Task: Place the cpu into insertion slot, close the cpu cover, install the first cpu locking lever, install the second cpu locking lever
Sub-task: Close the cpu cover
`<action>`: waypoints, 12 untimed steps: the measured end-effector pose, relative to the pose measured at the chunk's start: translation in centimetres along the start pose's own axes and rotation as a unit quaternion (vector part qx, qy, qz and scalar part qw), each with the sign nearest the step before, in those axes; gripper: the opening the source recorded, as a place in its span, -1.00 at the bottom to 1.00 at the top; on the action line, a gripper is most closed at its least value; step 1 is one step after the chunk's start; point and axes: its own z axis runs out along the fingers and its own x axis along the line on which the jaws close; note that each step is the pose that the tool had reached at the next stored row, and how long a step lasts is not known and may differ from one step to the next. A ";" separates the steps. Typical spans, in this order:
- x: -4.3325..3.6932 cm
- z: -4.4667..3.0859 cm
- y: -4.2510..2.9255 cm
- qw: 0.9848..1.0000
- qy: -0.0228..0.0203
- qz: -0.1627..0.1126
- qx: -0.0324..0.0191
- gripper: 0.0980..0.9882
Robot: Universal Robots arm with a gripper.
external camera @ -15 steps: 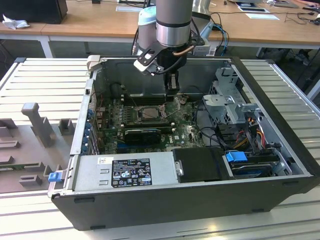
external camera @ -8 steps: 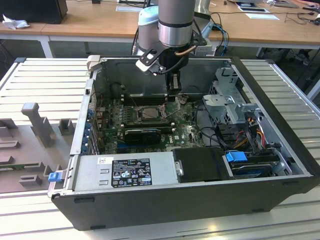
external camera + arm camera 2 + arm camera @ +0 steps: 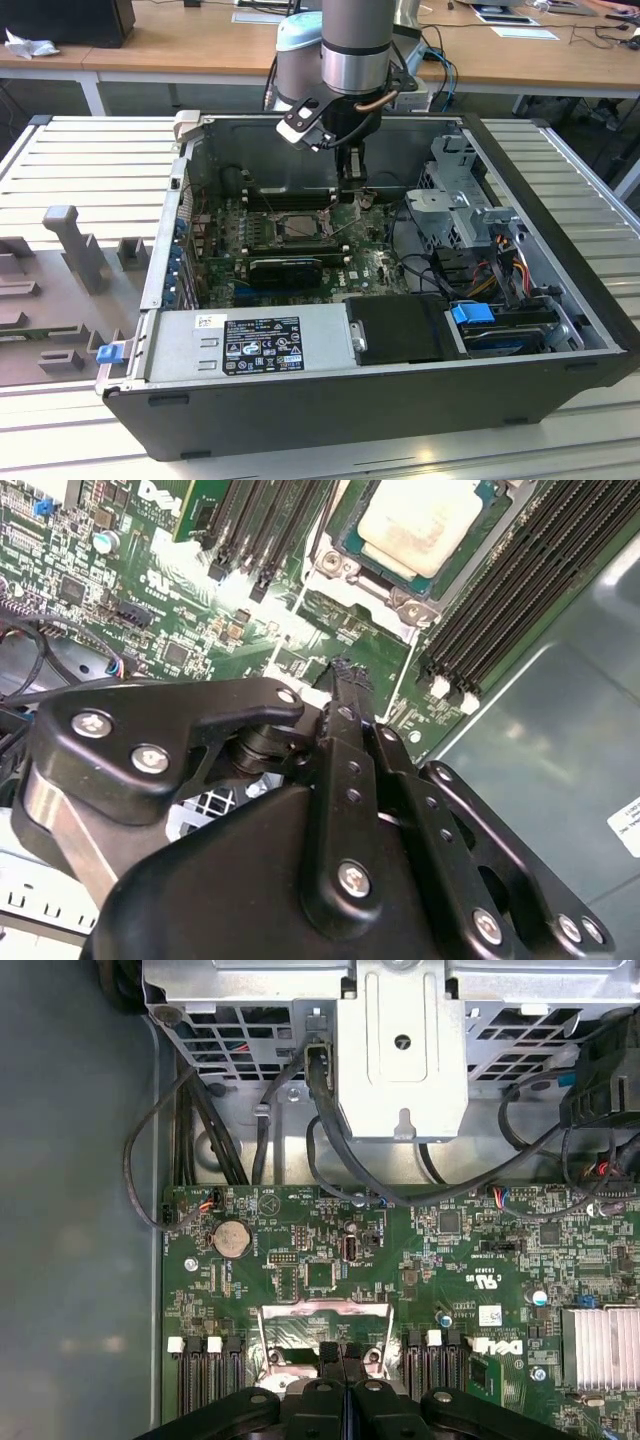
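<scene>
Gripper (image 3: pixel 342 675) is down inside the open case (image 3: pixel 350 410), fingers pinched together on nothing, tip just beside the insertion slot (image 3: pixel 350 560). The cpu (image 3: pixel 418 522) lies in it, memory slots (image 3: pixel 500 590) crowding alongside.

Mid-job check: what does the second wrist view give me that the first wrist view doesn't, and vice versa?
Second wrist view: the cpu lying in the insertion slot. First wrist view: a coin battery, a metal drive cage and a finned heatsink. Both: the shut gripper above the green board, with memory slots nearby.
</scene>
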 end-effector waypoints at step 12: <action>0.01 0.04 0.68 1.000 0.000 0.000 0.000 -0.98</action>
